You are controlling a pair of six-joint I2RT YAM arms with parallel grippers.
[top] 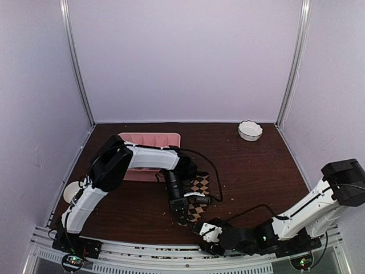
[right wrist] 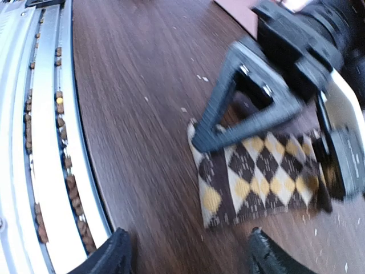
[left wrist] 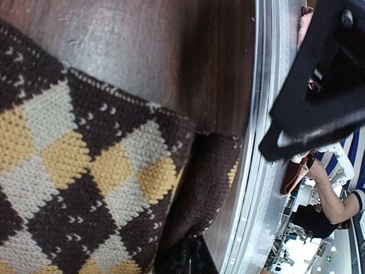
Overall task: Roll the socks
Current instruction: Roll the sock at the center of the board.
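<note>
The dark brown-and-tan checkered sock (top: 200,193) lies on the table near the front middle. It fills the left wrist view (left wrist: 74,171) and shows in the right wrist view (right wrist: 259,177). My left gripper (top: 181,210) is down on the sock's near end, and its dark fingers (left wrist: 191,260) are shut on a brown fold of it. My right gripper (top: 204,233) is open and empty, low over the table just in front of the sock, with its fingers (right wrist: 114,254) spread wide. The magenta-pink sock is out of view.
A pink divided tray (top: 149,140) stands at the back left, partly under the left arm. A white bowl (top: 250,130) sits at the back right. A white round object (top: 71,191) is at the left edge. The metal rail (right wrist: 45,142) runs along the near edge.
</note>
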